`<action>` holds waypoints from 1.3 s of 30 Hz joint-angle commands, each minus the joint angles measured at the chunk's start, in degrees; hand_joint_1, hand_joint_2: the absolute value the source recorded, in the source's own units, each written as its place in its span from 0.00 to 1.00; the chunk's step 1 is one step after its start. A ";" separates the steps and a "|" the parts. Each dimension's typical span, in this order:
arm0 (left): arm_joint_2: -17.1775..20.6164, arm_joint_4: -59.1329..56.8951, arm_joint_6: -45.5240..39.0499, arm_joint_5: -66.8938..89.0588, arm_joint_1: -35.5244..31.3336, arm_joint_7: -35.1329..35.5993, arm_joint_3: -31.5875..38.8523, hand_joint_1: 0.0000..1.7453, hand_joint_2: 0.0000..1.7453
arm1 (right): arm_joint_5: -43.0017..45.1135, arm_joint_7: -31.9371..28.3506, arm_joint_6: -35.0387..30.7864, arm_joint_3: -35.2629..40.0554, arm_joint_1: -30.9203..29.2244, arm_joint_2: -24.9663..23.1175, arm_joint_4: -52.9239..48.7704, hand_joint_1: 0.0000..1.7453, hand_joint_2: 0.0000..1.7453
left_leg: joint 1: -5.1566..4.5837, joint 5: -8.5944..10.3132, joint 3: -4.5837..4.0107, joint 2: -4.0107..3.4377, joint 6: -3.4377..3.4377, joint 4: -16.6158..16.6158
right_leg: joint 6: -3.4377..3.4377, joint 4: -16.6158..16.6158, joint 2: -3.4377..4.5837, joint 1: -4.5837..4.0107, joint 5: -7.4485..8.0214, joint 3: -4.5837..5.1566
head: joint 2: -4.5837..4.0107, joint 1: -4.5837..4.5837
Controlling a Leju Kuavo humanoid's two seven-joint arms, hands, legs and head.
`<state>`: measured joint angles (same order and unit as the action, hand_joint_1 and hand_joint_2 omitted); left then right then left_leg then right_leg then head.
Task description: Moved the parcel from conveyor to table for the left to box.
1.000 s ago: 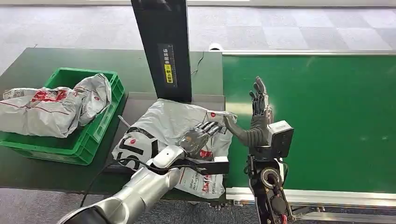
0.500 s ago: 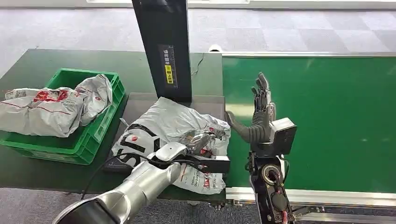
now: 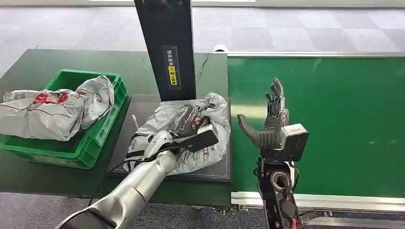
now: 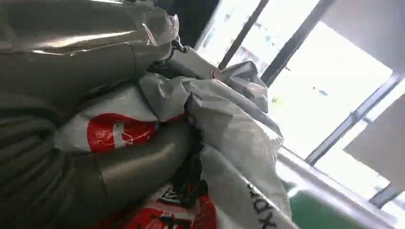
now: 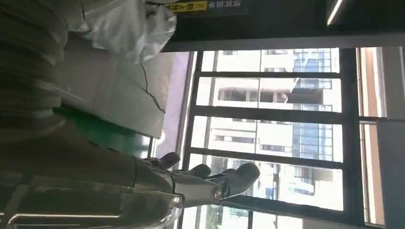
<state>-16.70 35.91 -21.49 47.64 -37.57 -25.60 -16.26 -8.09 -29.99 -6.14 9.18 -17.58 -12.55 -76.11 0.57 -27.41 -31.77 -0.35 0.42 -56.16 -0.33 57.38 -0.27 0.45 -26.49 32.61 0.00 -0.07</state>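
Parcel (image 3: pixel 196 131), a crumpled grey plastic mailer with red and black print, is being lifted off a dark mat (image 3: pixel 143 102) on the green table (image 3: pixel 57 62), just in front of a black upright column (image 3: pixel 165 47) and beside the green conveyor belt (image 3: pixel 334 119). The head view lays out the whole scene, with the left hand (image 3: pixel 188 119) reaching over the parcel from the silver arm and the right hand (image 3: pixel 272 121) raised upright above the belt's near part, well clear of the bag. The left wrist view adds what the head view cannot: grey fingers (image 4: pixel 138 157) buried in the folds, the film bunched between them and the thumb, a red logo pressed against the hand. The right wrist view shows that hand's dark fingertips (image 5: pixel 239 174) against bright windows, with a corner of the parcel and the column's yellow label at the picture's edge. One parcel is being lifted from the mat; one green crate (image 3: pixel 102 129) stands on the table to the left, holding what look like two more grey mailers (image 3: pixel 47 112), though their edges run together. The left hand's fingers are clamped on the parcel; the right hand's fingers are straight and apart, thumb out to the side, touching nothing.
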 commanded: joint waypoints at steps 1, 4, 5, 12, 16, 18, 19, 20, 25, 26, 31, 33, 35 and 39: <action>9.06 59.73 -5.34 -12.47 17.47 -1.70 -0.61 1.00 1.00 | 0.78 -0.26 -2.74 -1.94 6.44 2.82 -4.44 0.00 1.00 | 0.02 -0.03 -0.07 -0.15 0.01 0.03 | 0.02 -0.03 0.16 -0.02 0.02 0.12 | 0.00 0.02; 9.44 60.68 -5.04 -12.66 17.78 -1.29 -0.70 1.00 1.00 | 0.83 -0.43 -2.67 -1.98 6.64 2.91 -4.53 0.00 1.00 | 0.02 -0.09 -0.07 -0.20 0.02 0.07 | 0.04 -0.05 0.25 -0.02 -0.02 0.18 | 0.00 0.00; 9.48 59.58 -5.55 -12.52 17.74 -1.77 -0.86 1.00 1.00 | 0.82 -0.35 -2.66 -1.99 6.44 2.79 -4.47 0.00 1.00 | 0.02 -0.06 -0.17 -0.18 0.02 0.05 | 0.03 -0.02 0.23 -0.02 0.00 0.28 | 0.00 -0.02; 9.22 58.16 -5.81 -12.81 17.24 -1.99 -0.97 1.00 1.00 | 0.82 -0.32 -2.63 -2.01 6.21 2.72 -4.37 0.00 1.00 | 0.00 -0.01 -0.24 -0.04 -0.01 0.05 | 0.01 -0.03 0.08 0.00 -0.02 0.26 | 0.00 0.00; 9.22 58.16 -5.81 -12.81 17.24 -1.99 -0.97 1.00 1.00 | 0.82 -0.32 -2.63 -2.01 6.21 2.72 -4.37 0.00 1.00 | 0.00 0.00 -0.20 -0.01 0.00 0.06 | 0.01 -0.04 0.05 0.00 -0.02 0.21 | 0.00 0.00; 9.22 58.16 -5.81 -12.81 17.24 -1.99 -0.97 1.00 1.00 | 0.82 -0.32 -2.63 -2.01 6.21 2.72 -4.37 0.00 1.00 | 0.00 0.00 -0.20 -0.01 0.00 0.06 | 0.02 -0.05 0.06 -0.01 -0.02 0.21 | 0.00 0.00; 9.22 58.16 -5.81 -12.81 17.24 -1.99 -0.97 1.00 1.00 | 0.82 -0.32 -2.63 -2.01 6.21 2.72 -4.37 0.00 1.00 | 0.00 -0.01 -0.20 0.01 0.01 0.04 | 0.01 -0.03 0.05 -0.01 -0.02 0.21 | -0.02 0.00; 9.22 58.16 -5.81 -12.81 17.24 -1.99 -0.97 1.00 1.00 | 0.82 -0.32 -2.63 -2.01 6.21 2.72 -4.37 0.00 1.00 | 0.01 -0.01 -0.17 0.00 0.01 0.07 | 0.02 -0.06 0.06 -0.02 -0.02 0.19 | -0.02 0.00; 10.80 62.78 -15.99 -10.69 17.75 -4.42 1.24 1.00 1.00 | 0.83 -0.23 -2.77 -2.41 7.63 3.02 -4.99 0.00 1.00 | 0.01 -0.01 -0.21 0.00 0.00 0.04 | 0.01 -0.03 0.05 -0.01 -0.02 0.23 | 0.00 0.00; 11.72 63.61 -17.69 -9.07 17.50 -3.06 2.76 0.96 1.00 | 0.89 -0.25 -2.89 -2.65 8.16 2.93 -5.05 0.00 1.00 | 0.01 0.00 -0.20 0.00 -0.01 0.06 | 0.01 -0.05 0.06 -0.01 -0.01 0.22 | 0.00 0.00; 17.51 47.67 -15.30 -10.26 4.09 4.50 18.89 0.92 1.00 | 1.15 -0.12 -2.81 -3.05 11.77 3.25 -7.07 0.00 1.00 | 0.01 0.04 -0.16 0.04 0.04 0.08 | 0.06 -0.01 0.03 -0.02 -0.01 0.20 | 0.00 0.00; 19.99 37.78 -13.17 -7.74 -2.61 5.84 23.64 0.96 1.00 | 1.73 0.40 -1.65 -2.78 12.34 3.21 -6.44 0.00 1.00 | 0.04 0.08 -0.21 0.09 0.05 0.03 | 0.07 0.03 -0.04 -0.04 0.00 0.24 | 0.00 0.00; 23.58 25.87 -13.27 -4.74 -10.10 7.31 27.55 0.99 1.00 | 2.31 0.59 -0.75 -1.66 12.72 3.06 -4.98 0.00 1.00 | 0.04 0.13 -0.19 0.14 0.08 0.05 | 0.08 0.04 -0.08 -0.05 0.02 0.23 | 0.00 0.02; 36.62 -11.12 -18.51 7.35 -33.94 13.97 29.05 1.00 1.00 | 2.05 1.34 0.11 0.25 12.22 1.40 -1.82 0.00 1.00 | 0.18 0.23 -0.34 0.05 0.27 -0.14 | 0.26 0.28 -0.01 -0.18 0.09 0.40 | 0.00 0.07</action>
<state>1.86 80.44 -36.64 44.12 -37.37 -16.12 2.48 -6.03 -29.15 -6.51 7.24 -5.31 -10.25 -82.82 0.69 -27.18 -31.99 -0.40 0.66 -56.12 -0.12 57.50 -0.19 0.33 -26.38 32.94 0.00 0.00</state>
